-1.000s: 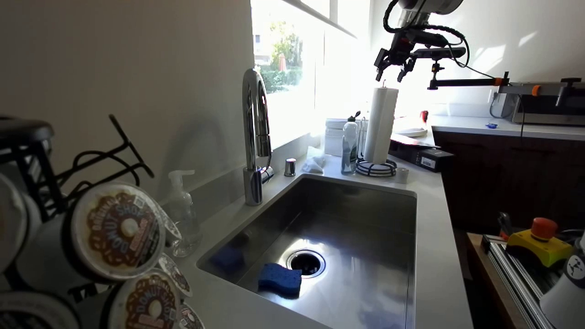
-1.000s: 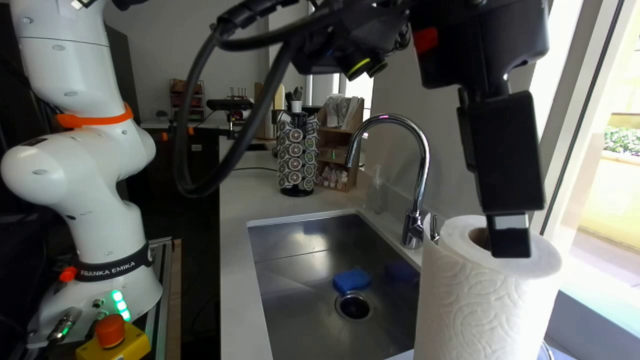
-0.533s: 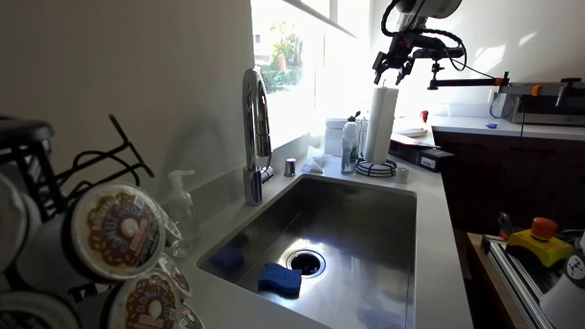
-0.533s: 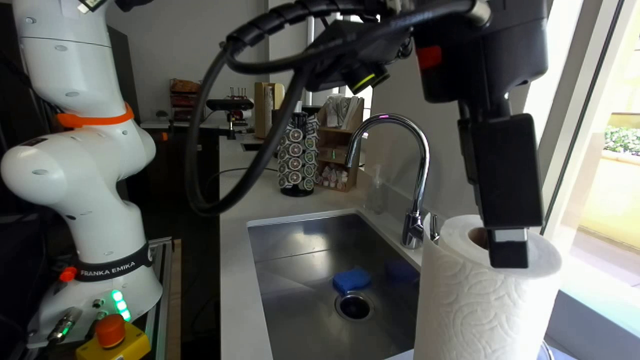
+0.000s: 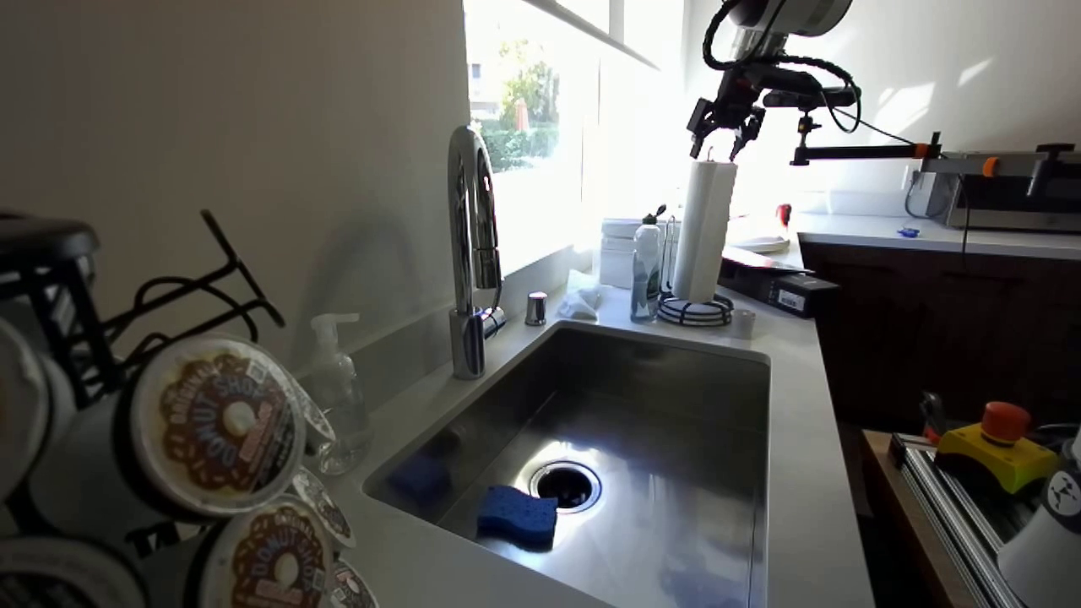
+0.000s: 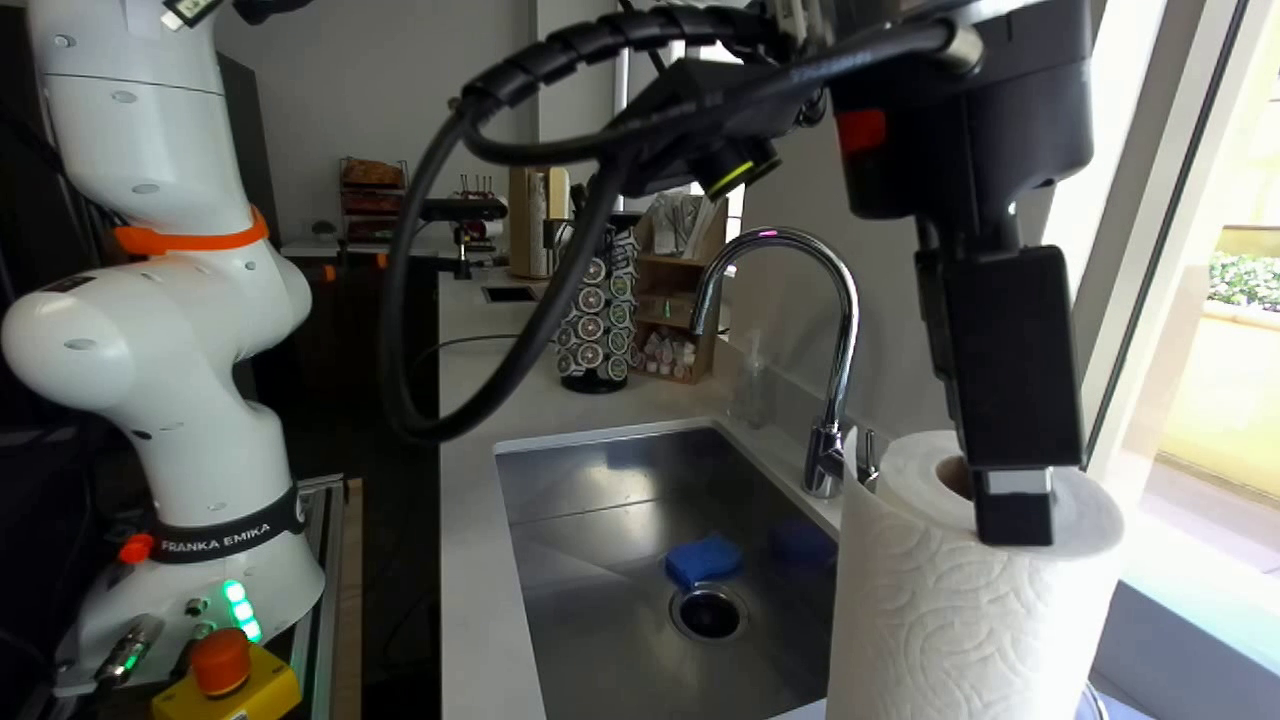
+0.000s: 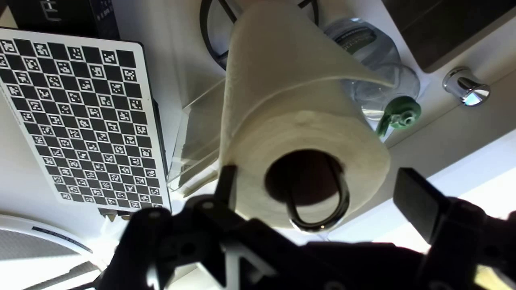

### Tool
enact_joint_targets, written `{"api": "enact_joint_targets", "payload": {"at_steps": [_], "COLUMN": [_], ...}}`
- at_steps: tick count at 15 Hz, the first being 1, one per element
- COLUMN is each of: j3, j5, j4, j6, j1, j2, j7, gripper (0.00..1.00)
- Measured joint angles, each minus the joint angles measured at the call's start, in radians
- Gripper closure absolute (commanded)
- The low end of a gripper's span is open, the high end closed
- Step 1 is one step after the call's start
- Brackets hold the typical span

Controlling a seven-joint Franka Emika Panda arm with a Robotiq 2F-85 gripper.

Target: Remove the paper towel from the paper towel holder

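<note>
The paper towel is a tall white roll (image 5: 706,232) standing on the paper towel holder's low round wire base (image 5: 694,314). It also shows in an exterior view (image 6: 960,625) and in the wrist view (image 7: 290,60), with a loose sheet edge. The holder's rod ends in a metal loop (image 7: 318,224) that sticks out of the roll's core. My gripper (image 7: 320,193) is open and empty, its fingers either side of the loop, just above the roll's top. The gripper also shows in both exterior views (image 5: 716,152) (image 6: 1014,510). I cannot tell whether a finger touches the roll.
A dish soap bottle (image 5: 646,266) with a green cap stands close beside the roll. A faucet (image 5: 467,253) and the sink (image 5: 676,422) with a blue sponge (image 5: 517,517) are nearby. A black box (image 5: 790,291) and a checkered board (image 7: 80,121) lie on the roll's opposite side.
My gripper has moved down, closer to the roll's top, and slightly toward the window. The fingers stay open. The paper towel and its holder have not moved.
</note>
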Motion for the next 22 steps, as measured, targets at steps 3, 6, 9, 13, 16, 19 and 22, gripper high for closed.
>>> {"api": "enact_joint_targets", "payload": {"at_steps": [3,6,9,13,16,19,22], "j3": [0.000,0.000,0.000,0.001,0.003,0.003,0.003], "j5": [0.000,0.000,-0.005,-0.036,-0.068,-0.080,-0.074], "j4": [0.000,0.001,0.004,0.004,0.004,0.004,0.003], "j6": [0.000,0.000,0.000,0.000,0.000,0.000,0.000], "j1": [0.000,0.000,0.000,0.000,0.000,0.000,0.000], "j2": [0.000,0.000,-0.002,-0.005,-0.002,-0.001,0.000], "j7": [0.000,0.002,0.011,0.047,0.083,0.106,0.110], "gripper": [0.00,0.00,0.00,0.00,0.00,0.00,0.00]}}
